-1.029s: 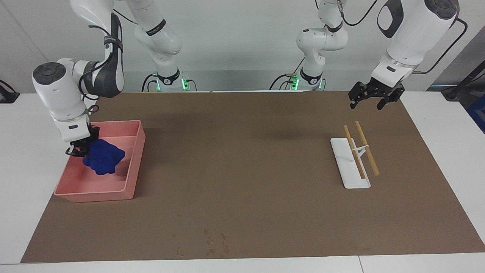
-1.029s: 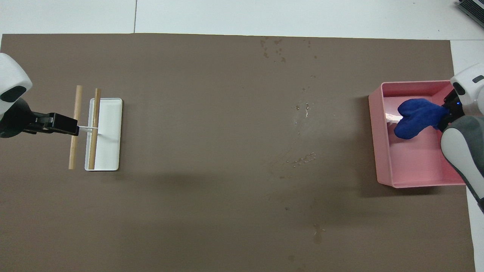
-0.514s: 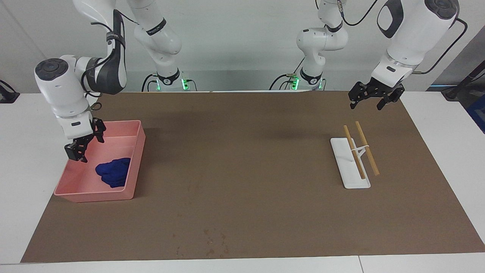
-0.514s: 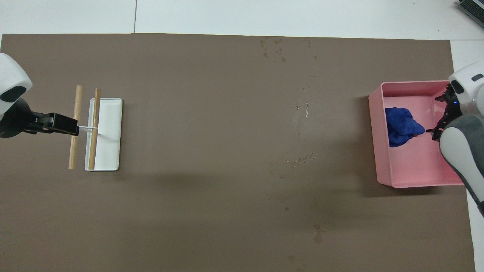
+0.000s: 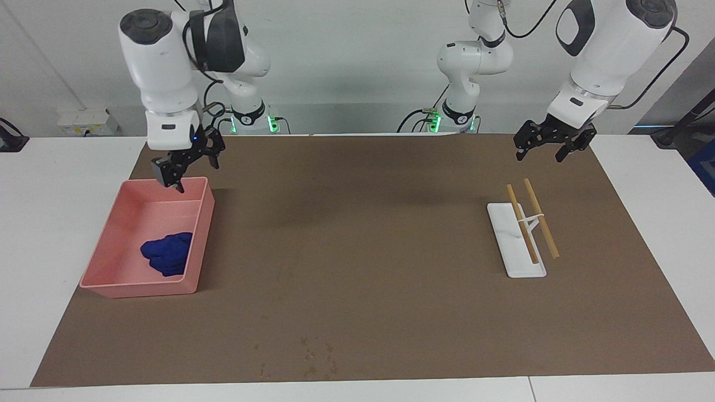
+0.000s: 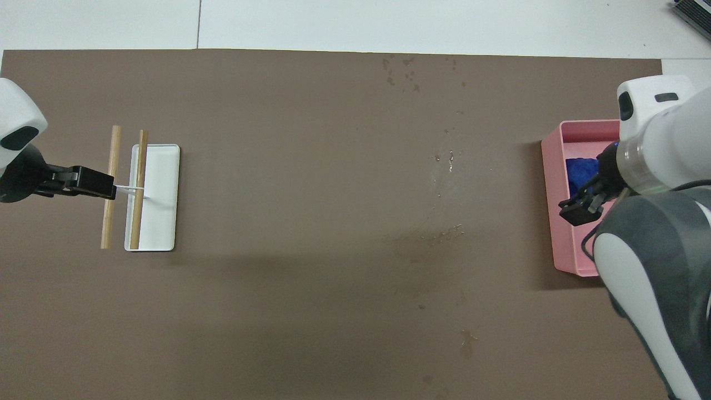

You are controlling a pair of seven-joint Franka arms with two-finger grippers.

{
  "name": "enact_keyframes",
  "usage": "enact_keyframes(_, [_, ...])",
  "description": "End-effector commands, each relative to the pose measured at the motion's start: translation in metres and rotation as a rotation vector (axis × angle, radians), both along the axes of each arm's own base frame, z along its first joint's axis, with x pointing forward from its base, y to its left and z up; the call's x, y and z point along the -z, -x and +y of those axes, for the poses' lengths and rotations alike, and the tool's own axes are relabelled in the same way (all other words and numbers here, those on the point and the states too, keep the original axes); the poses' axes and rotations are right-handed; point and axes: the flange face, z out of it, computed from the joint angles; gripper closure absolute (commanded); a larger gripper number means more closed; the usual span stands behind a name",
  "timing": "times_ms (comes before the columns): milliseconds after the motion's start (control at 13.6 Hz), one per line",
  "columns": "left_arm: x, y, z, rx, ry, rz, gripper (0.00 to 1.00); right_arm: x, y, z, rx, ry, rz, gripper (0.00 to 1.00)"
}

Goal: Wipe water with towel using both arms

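the towel (image 5: pixel 167 254) lies crumpled in the pink tray (image 5: pixel 114 286). the right gripper (image 5: pixel 187 162), fingers spread and empty, hangs over the tray's rim toward the middle of the mat. the left gripper (image 5: pixel 547 147), also spread, waits well apart from the tray, at the other arm's end.

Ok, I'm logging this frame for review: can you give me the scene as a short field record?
towel: lying loose in the pink tray
right gripper: open, empty, raised over the tray's edge nearest the middle of the mat
left gripper: open, empty, waiting above the mat near the white rack
rack: holds two wooden sticks
water: faint streak mid-mat
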Motion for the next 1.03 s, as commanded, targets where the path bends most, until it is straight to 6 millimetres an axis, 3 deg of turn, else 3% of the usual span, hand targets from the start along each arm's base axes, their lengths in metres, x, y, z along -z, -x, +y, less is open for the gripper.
enact_keyframes(0, [-0.006, 0.003, 0.002, 0.001, -0.016, 0.003, 0.00, -0.006, 0.004, 0.008, 0.176, -0.122, 0.074, 0.00])
enact_keyframes(147, [-0.006, 0.003, 0.002, 0.001, -0.016, 0.003, 0.00, -0.014, 0.009, 0.017, 0.266, -0.139, 0.075, 0.00])
enact_keyframes(367, [-0.006, 0.003, 0.002, 0.001, -0.016, 0.003, 0.00, -0.024, 0.016, 0.042, 0.259, -0.126, 0.067, 0.00])
enact_keyframes(955, [-0.006, 0.003, 0.003, 0.000, -0.016, 0.003, 0.00, -0.025, -0.005, 0.005, 0.450, -0.161, 0.023, 0.00])
